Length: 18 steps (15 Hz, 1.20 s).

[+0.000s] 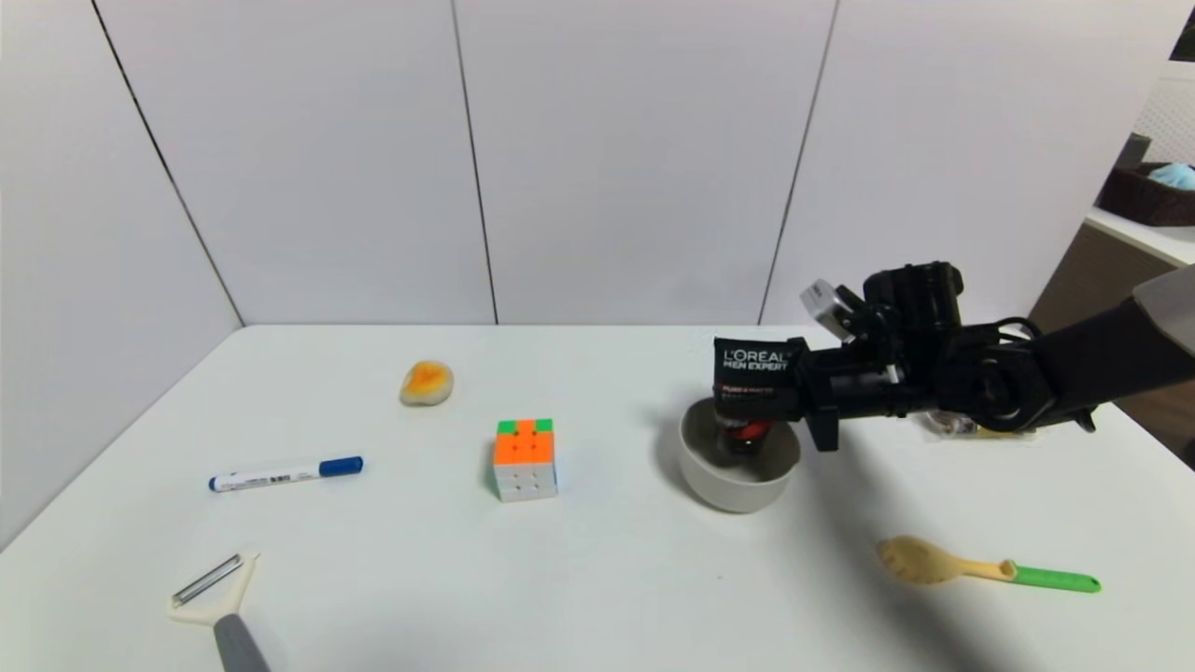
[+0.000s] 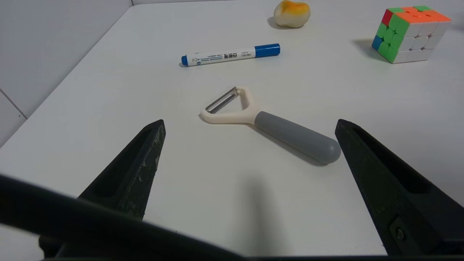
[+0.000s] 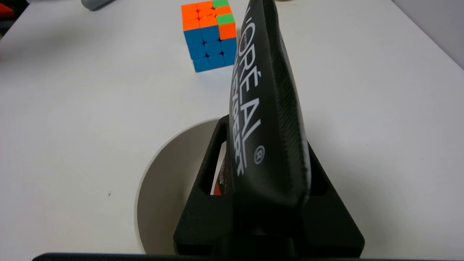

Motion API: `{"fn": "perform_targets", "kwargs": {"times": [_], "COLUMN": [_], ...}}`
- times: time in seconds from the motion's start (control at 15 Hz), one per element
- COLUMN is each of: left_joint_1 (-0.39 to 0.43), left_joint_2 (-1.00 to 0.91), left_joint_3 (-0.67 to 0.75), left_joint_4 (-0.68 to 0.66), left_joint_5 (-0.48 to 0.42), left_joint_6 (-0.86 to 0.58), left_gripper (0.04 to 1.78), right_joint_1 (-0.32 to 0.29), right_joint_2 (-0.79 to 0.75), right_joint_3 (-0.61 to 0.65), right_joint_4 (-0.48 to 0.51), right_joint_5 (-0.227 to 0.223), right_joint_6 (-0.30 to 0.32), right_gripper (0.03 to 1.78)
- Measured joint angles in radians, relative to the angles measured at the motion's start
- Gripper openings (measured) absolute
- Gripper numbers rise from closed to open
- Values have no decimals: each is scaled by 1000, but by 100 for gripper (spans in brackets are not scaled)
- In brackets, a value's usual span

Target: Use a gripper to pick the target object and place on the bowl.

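Note:
My right gripper point(image 1: 767, 397) is shut on the black squeeze tube point(image 1: 756, 362) with white "L'OREAL MEN EXPERT" lettering. It holds the tube upright, flat wide end up, with the red-marked lower end down inside the beige-grey bowl point(image 1: 738, 493). I cannot tell whether the tube touches the bowl's bottom. In the right wrist view the tube point(image 3: 261, 108) sits between the fingers of the gripper point(image 3: 264, 137), over the bowl point(image 3: 168, 177). My left gripper point(image 2: 250, 125) is open and empty above the table near its front left; it does not show in the head view.
A puzzle cube point(image 1: 526, 459) stands left of the bowl. Farther left lie a blue-capped white marker point(image 1: 285, 473), a yellow-white lump point(image 1: 427, 383) and a grey-handled peeler point(image 1: 219, 597). A beige spoon with a green handle point(image 1: 980, 567) lies at the front right.

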Motion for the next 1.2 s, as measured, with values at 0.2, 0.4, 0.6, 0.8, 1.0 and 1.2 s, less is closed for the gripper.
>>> {"fn": "perform_targets", "kwargs": {"times": [0.2,0.4,0.6,0.8,1.0,1.2], "left_joint_1": [0,0,0,0,0,0], "left_joint_2": [0,0,0,0,0,0], "left_joint_3": [0,0,0,0,0,0], "left_joint_4": [0,0,0,0,0,0], "left_joint_5": [0,0,0,0,0,0], "left_joint_6": [0,0,0,0,0,0], "left_gripper": [169,169,169,169,169,169], "right_joint_1": [2,2,6,6,6,1], "right_joint_2": [0,5,7,7,3,-27], "right_joint_3": [13,19,19,19,18,16], "right_joint_4": [0,1,1,8,14,47], "right_joint_5": [0,2,2,2,2,1], "right_joint_6": [-22,-43,-44,-47,-48,-44], "right_gripper": [38,38,58,95,118,136]}}
